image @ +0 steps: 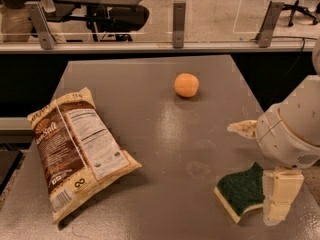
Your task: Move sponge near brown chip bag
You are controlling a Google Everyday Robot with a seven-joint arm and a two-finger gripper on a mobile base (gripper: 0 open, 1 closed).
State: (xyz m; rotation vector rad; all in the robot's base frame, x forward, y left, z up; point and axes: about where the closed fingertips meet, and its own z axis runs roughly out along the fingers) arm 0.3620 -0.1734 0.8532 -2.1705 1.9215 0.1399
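Note:
The sponge (241, 189), dark green on top with a pale yellow layer below, lies flat on the grey table (150, 149) at the front right. The brown chip bag (77, 148), brown and cream with a white label panel, lies at the front left, far from the sponge. My gripper (261, 163) is at the right edge, just above and right of the sponge, and it is open. One cream finger (278, 197) stands against the sponge's right edge. The other finger (242, 128) points left, behind the sponge. The sponge is not held.
A round orange fruit (186, 84) sits at the table's far middle. Behind the table runs a low glass barrier on metal posts (179, 17), with office chairs beyond. The table's right edge is close to my arm.

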